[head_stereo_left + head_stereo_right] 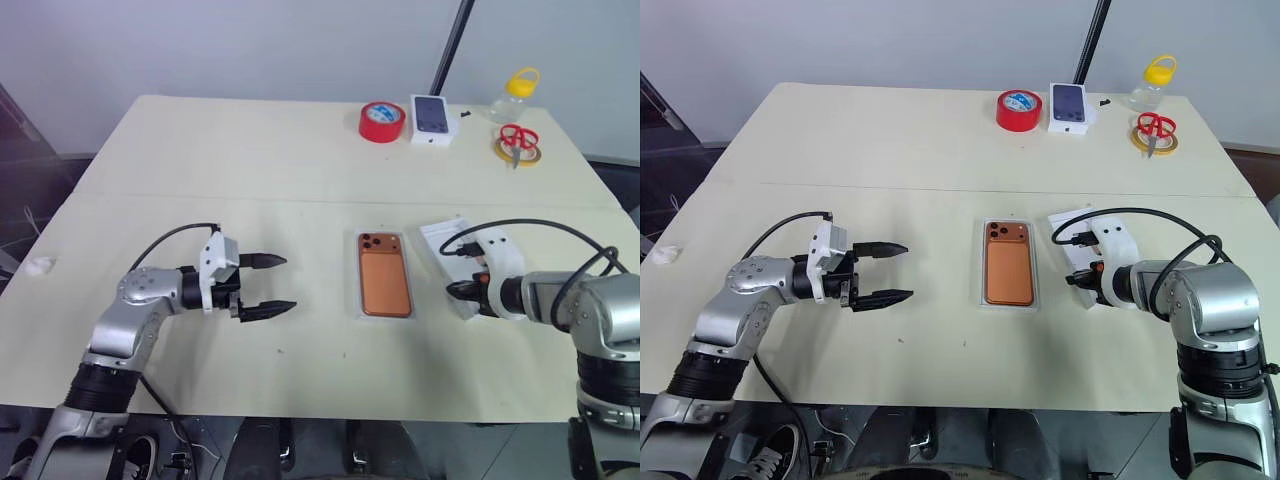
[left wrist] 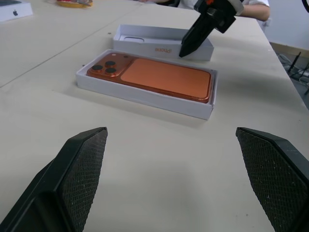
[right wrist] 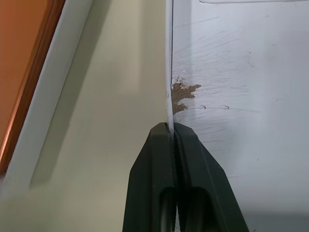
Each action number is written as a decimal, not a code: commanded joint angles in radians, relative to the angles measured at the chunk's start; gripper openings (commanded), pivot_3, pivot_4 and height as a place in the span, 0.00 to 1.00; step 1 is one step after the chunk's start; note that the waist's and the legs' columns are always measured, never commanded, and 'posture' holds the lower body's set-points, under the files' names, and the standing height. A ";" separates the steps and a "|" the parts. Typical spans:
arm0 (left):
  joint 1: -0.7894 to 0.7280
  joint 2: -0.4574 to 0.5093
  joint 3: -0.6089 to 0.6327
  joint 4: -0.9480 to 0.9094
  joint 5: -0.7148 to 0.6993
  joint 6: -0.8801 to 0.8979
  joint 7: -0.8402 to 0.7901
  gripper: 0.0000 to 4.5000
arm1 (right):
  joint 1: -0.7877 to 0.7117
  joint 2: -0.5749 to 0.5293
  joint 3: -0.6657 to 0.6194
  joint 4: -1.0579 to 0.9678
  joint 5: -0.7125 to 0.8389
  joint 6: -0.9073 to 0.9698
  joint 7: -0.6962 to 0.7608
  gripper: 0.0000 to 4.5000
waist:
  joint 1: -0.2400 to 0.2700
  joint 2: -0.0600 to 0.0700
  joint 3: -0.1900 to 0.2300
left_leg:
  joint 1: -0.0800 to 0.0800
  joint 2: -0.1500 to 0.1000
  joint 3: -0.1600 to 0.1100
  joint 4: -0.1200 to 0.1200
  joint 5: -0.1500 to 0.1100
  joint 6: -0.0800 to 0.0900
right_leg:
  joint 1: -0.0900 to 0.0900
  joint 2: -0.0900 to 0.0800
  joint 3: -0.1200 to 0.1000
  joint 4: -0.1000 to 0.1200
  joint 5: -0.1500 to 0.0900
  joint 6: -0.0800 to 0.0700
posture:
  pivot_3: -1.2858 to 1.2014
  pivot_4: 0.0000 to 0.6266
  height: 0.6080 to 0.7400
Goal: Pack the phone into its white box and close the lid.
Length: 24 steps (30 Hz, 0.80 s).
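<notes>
Right fingers [image 3: 173, 140] are pinching the lid [image 3: 241, 72] wall, just beside the white box [image 1: 384, 312] holding the phone [image 1: 385, 278]. Left fingers [image 1: 262, 286] are hovering apart, well clear.

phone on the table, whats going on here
The phone already lies face down in the white box at the middle of the table. The robot's right hand has shut on the near wall of the lid, which lies open side up just right of the box. The left hand hovers open to the left, holding nothing.
</notes>
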State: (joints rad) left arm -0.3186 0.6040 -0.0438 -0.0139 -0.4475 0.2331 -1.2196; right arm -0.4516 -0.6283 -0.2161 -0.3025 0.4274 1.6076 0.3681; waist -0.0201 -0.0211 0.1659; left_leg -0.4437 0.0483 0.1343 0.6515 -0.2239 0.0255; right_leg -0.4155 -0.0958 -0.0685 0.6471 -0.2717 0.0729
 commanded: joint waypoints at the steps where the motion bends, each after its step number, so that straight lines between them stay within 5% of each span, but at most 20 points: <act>1: -0.051 -0.007 0.026 0.000 -0.026 0.011 0.008 1.00 | -0.110 0.098 -0.140 0.022 -0.020 -0.014 -0.047 0.01 | 0.002 0.001 0.001 | -0.001 0.000 0.000 0.000 0.000 0.000 | -0.002 0.000 0.000 0.000 0.000 0.000 | 0.52 0.24 0.95; 8: -0.075 -0.043 0.021 0.034 -0.028 0.062 0.055 1.00 | -0.180 0.349 -0.329 -0.129 0.168 -0.054 0.044 0.01 | 0.006 0.002 0.001 | -0.004 0.001 0.001 -0.004 0.001 -0.001 | -0.006 0.004 0.000 0.002 0.003 0.006 | 0.52 0.24 0.95; 11: -0.090 -0.063 0.038 0.042 -0.060 0.119 0.080 0.82 | -0.199 0.459 -0.418 -0.176 0.277 -0.001 0.059 0.00 | 0.007 0.002 0.001 | -0.006 0.001 0.001 -0.003 0.001 -0.001 | -0.007 0.006 0.000 0.003 0.002 0.006 | 0.52 0.24 0.95; 19: -0.112 -0.143 0.061 0.030 -0.091 0.175 0.170 0.01 | -0.017 0.702 -0.347 -0.322 0.531 0.007 -0.031 0.00 | 0.003 0.002 0.001 | -0.004 0.002 0.001 -0.002 0.002 -0.002 | -0.006 0.006 0.000 0.004 0.003 0.006 | 0.52 0.24 0.95; 24: -0.112 -0.199 0.047 -0.017 -0.081 0.153 0.225 0.01 | 0.081 0.780 -0.277 -0.330 0.727 0.007 -0.128 0.00 | 0.000 0.002 0.001 | -0.005 0.002 0.000 -0.002 0.002 -0.002 | -0.006 0.006 0.000 0.004 0.003 0.006 | 0.52 0.24 0.95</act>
State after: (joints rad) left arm -0.4244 0.4094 -0.0070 0.0226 -0.5204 0.4081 -1.0105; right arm -0.3724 0.1297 -0.5101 -0.5929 1.0638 1.6078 0.2700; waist -0.0197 -0.0188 0.1671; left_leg -0.4483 0.0498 0.1348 0.6497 -0.2221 0.0236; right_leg -0.4216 -0.0898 -0.0682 0.6511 -0.2687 0.0784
